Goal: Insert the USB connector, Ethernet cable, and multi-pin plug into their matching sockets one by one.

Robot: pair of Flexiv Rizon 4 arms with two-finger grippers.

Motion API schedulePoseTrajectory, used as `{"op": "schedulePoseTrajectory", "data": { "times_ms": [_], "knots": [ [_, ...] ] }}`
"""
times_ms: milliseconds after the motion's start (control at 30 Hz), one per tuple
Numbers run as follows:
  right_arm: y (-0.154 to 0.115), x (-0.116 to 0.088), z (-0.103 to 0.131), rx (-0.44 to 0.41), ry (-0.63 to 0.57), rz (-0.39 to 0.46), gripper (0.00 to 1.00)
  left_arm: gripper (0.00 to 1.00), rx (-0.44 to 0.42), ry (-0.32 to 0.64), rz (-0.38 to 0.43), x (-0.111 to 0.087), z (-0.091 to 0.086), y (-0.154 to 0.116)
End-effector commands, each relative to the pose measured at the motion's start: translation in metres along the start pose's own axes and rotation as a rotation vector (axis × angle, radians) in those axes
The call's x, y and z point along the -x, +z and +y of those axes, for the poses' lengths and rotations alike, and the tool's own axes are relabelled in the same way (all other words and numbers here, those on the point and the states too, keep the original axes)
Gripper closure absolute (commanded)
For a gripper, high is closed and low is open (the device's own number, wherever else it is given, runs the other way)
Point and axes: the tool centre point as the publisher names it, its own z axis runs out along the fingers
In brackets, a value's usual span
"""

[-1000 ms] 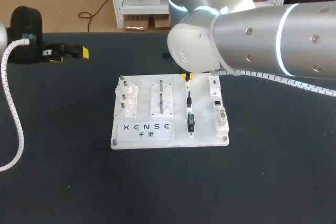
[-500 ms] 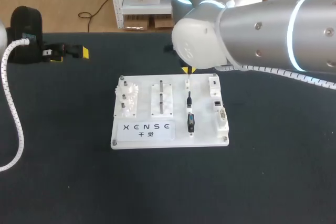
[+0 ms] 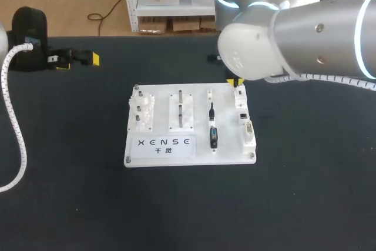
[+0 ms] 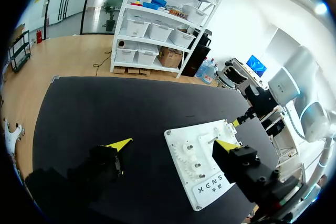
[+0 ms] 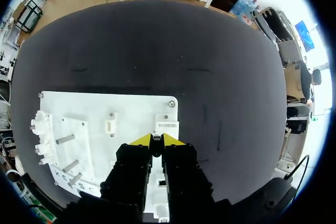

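Note:
The white board lies mid-table. Its middle column holds the black Ethernet plug and the dark multi-pin plug; the small holder behind them stands empty. Three sockets line the board's right edge. My right gripper hangs over the rear socket, shut on a small USB connector between its yellow tips. My left gripper rests at the table's back left, open and holding nothing, far from the board.
White gears and three upright pins fill the board's left half. My right arm's bulky elbow looms over the table behind the board. A white coiled cable runs down the left side.
My right gripper has moved to the right, from over the small holder in the middle column to over the rear socket at the board's right edge. The left arm has kept still.

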Motion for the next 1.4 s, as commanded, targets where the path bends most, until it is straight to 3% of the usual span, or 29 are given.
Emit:
{"op": "schedulePoseTrajectory", "data": {
  "times_ms": [33, 533, 1400],
  "knots": [
    [0.004, -0.011, -0.009, 0.0, 0.007, -0.042, 1.0, 0.0, 0.0, 0.0, 0.0, 0.0, 0.0, 0.0],
    [0.004, -0.012, -0.018, -0.003, 0.025, -0.04, 1.0, 0.0, 0.0, 0.0, 0.0, 0.0, 0.0, 0.0],
    [0.013, -0.009, -0.013, -0.01, 0.03, -0.026, 1.0, 0.0, 0.0, 0.0, 0.0, 0.0, 0.0, 0.0]
  ]
}}
